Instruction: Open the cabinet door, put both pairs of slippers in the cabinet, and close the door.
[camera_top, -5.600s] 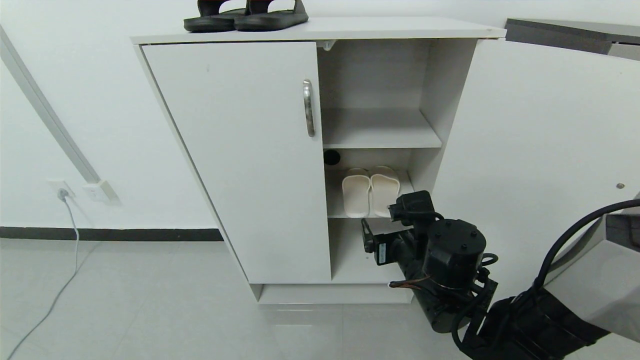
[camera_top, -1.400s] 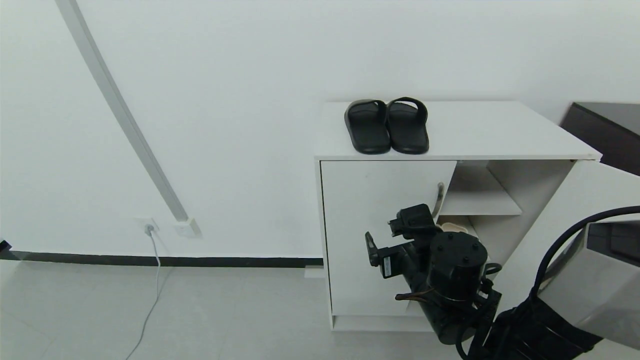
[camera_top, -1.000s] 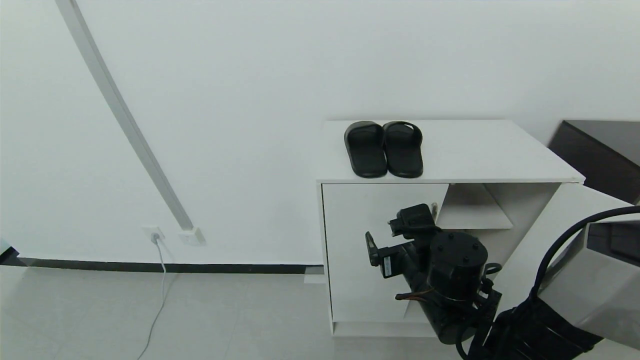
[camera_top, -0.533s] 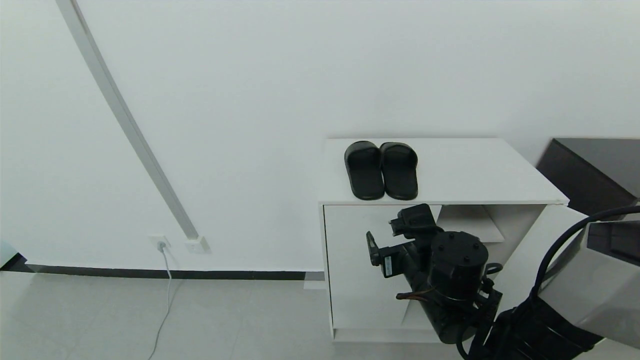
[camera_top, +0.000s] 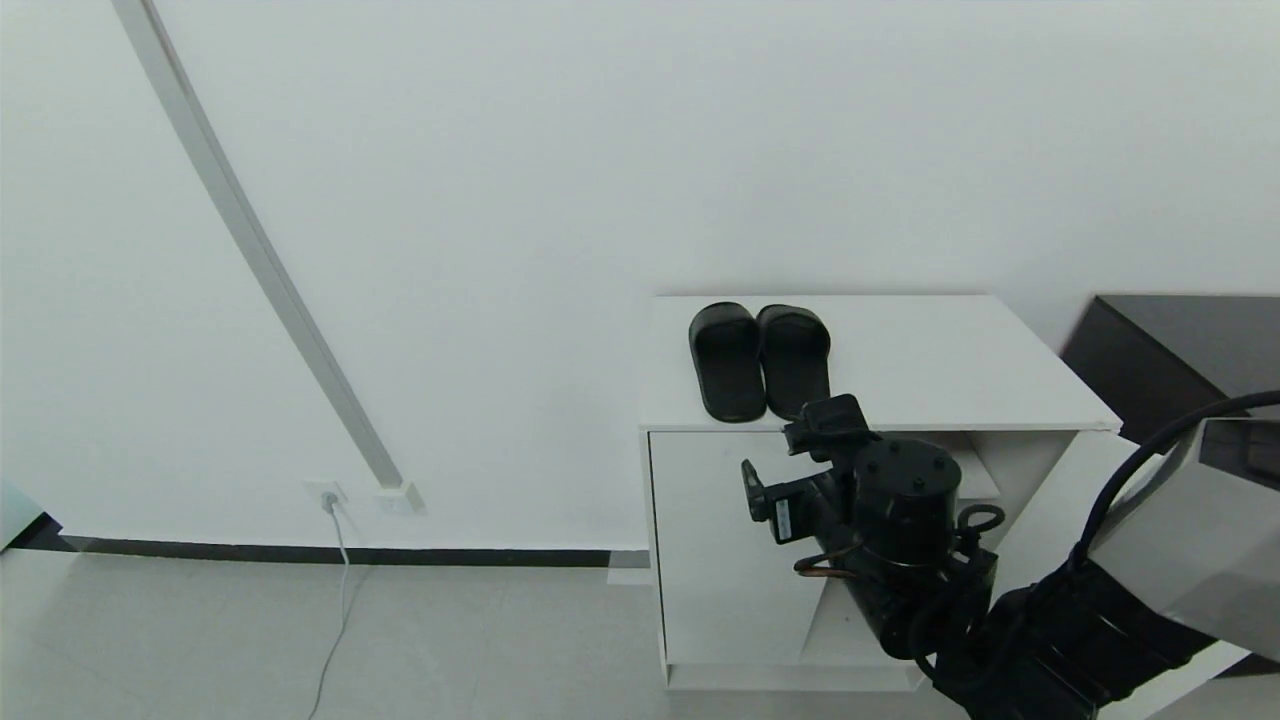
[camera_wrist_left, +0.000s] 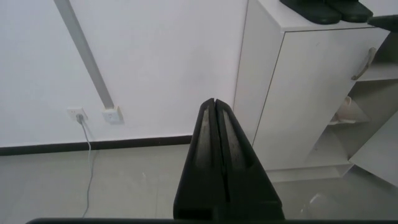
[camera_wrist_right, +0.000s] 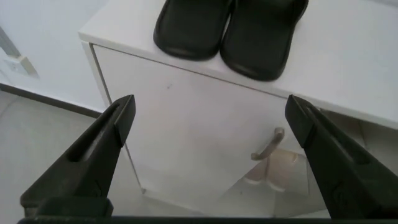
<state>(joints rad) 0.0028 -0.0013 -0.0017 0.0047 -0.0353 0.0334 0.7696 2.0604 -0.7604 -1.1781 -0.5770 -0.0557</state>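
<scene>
The white cabinet (camera_top: 900, 350) stands against the wall with its right door (camera_top: 1045, 505) swung open and its left door (camera_wrist_right: 186, 124) shut. A metal handle (camera_wrist_right: 268, 144) sits at the left door's inner edge. The black slippers (camera_top: 760, 360) lie side by side on the cabinet's top, near its left front edge, their heels just reaching that edge. The white slippers (camera_wrist_left: 351, 109) rest on a shelf inside the cabinet, partly seen past the edge of the shut door. The right end effector (camera_wrist_right: 209, 106) hangs in front of the cabinet's shut door, just below the top edge where the black pair lies; its fingers are spread wide and grip nothing. The left end effector (camera_wrist_left: 214, 106) is well to the left of the cabinet, clear of it, with its fingers pressed together on nothing. Left of the cabinet a wall socket (camera_top: 322, 495) has a cable (camera_top: 340, 590) trailing to the floor, and a dark piece of furniture (camera_top: 1170, 350) stands to the cabinet's right.
</scene>
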